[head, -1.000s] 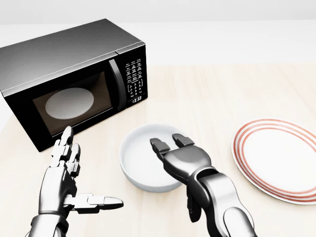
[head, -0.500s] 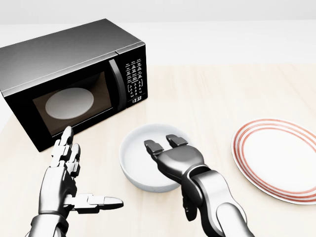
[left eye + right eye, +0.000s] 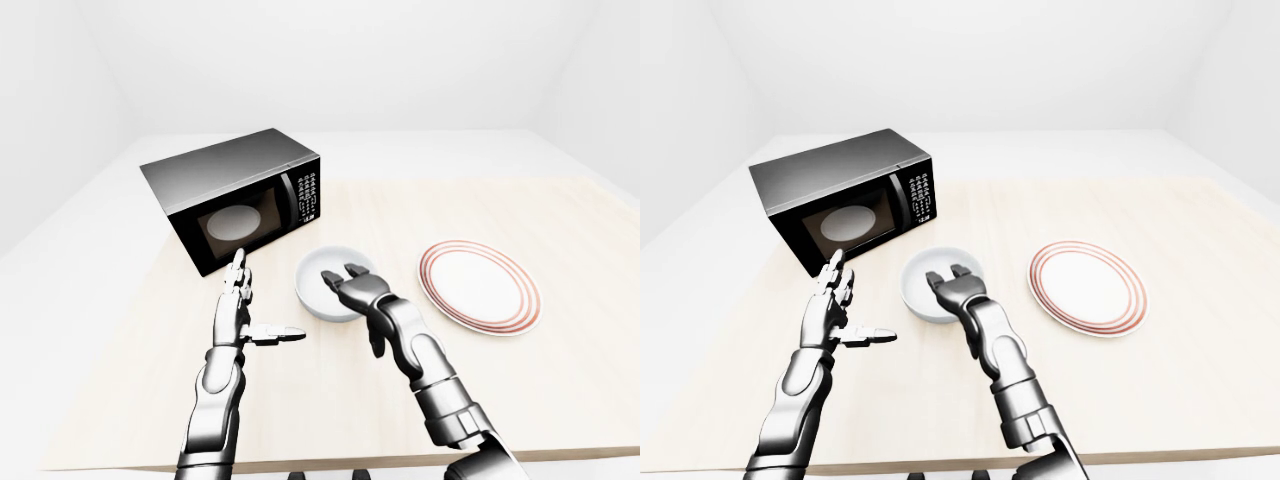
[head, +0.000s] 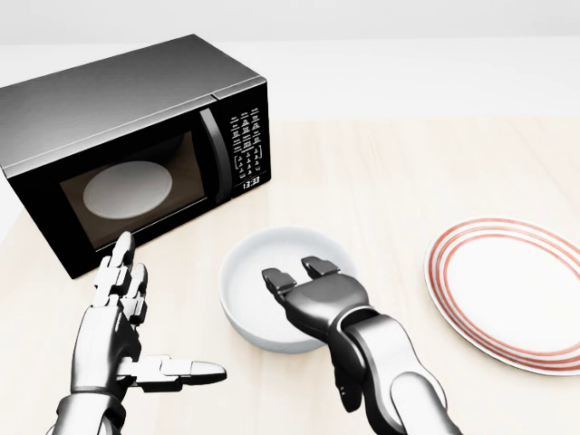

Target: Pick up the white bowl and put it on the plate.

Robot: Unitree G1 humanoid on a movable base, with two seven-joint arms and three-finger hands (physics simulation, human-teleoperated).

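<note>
- Since 1 s ago, right hand (image 4: 304,279) has slid left and a bit lower in head view, further over the white bowl (image 4: 258,272); bowl, plate, microwave and left hand unchanged, camera steady.
- White bowl: sits upright on the table (image 4: 381,172), just below-right of the microwave (image 4: 136,145) in head view, near it but not touching. Interior looks empty.
- Right hand: over the bowl's lower-right part, two fingertips (image 4: 275,277) pointing up-left across the bowl's inside, palm covering the near rim. Fingers spread, not closed round the rim; thumb visible below the palm, pointing down, outside the bowl and clear of the bowl wall.
- Bowl rests on the table w/ no visible gap under it in either eye view.
- Left hand (image 4: 122,331): left of the bowl, below the microwave's door in head view. Fingers straight and apart, thumb sticking out toward the bowl, holding nothing. Clear gap between thumb tip and bowl.
- Plate (image 4: 507,290): white w/ red rings at the rim, flat on the table, right of the bowl, well apart from it. Nothing on it. Its right edge is cut off by the head view; whole plate shows in left-eye view.
- Microwave: black, door shut, pale round turntable visible through the window, keypad + small lit display on its right side. Stands angled on the table, up-left of the bowl.
- Table: light wood; white walls beyond it.
</note>
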